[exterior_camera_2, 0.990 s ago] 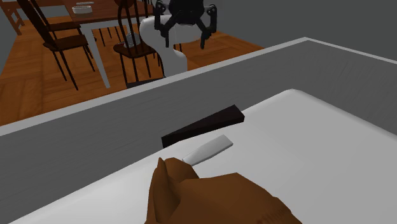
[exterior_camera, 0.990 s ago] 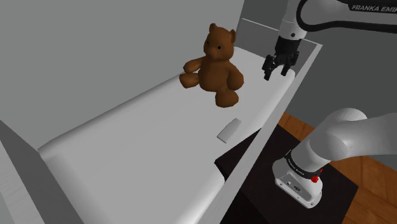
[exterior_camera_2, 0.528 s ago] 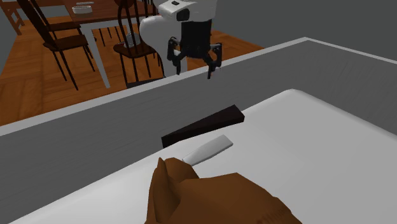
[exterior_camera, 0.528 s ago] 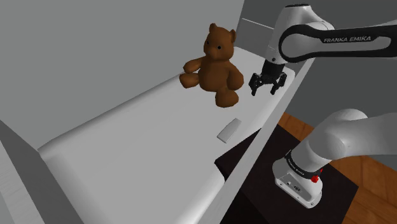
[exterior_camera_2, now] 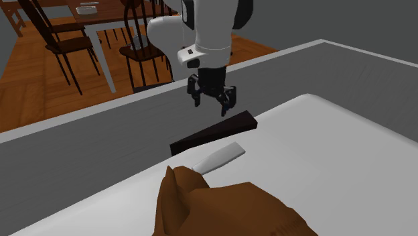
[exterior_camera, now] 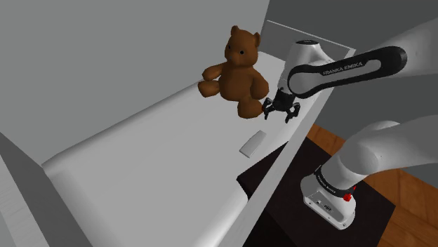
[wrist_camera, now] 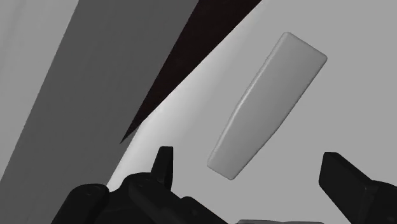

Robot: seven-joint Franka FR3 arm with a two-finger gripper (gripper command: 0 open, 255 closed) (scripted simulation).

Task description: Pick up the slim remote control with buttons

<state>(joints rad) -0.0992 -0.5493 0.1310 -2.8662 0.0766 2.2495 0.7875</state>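
Pale grey and slim, the flat bar-shaped remote control (exterior_camera: 252, 143) lies on a smooth white padded surface (exterior_camera: 154, 165), close to that surface's edge by a grey side rail (exterior_camera: 298, 133). No buttons can be made out on it. In the shoulder view, a brown plush teddy bear (exterior_camera: 235, 74) sits upright further back on the same surface, well apart from the remote.

The white arm's black two-finger gripper (exterior_camera: 281, 112) hangs pointing downward over the edge of the white surface, just beside the bear's foot in that view and above the remote without touching it. Its fingers are spread wide and hold nothing.

In the second exterior view, the gripper (exterior_camera_2: 214, 99) is poised above a dark brown wedge-shaped slab (exterior_camera_2: 214, 133) set between the grey rail and the white surface, with the remote (exterior_camera_2: 220, 157) just beside the slab and the bear's brown back (exterior_camera_2: 214, 204) nearest the camera. Dark wooden chairs (exterior_camera_2: 67, 43) stand on an orange-brown wooden floor (exterior_camera_2: 40, 87) behind.

In the wrist view, the remote (wrist_camera: 267, 105) lies slantwise ahead of the gripper (wrist_camera: 249, 162), in line with the gap between the two parted fingers, neither one touching it.
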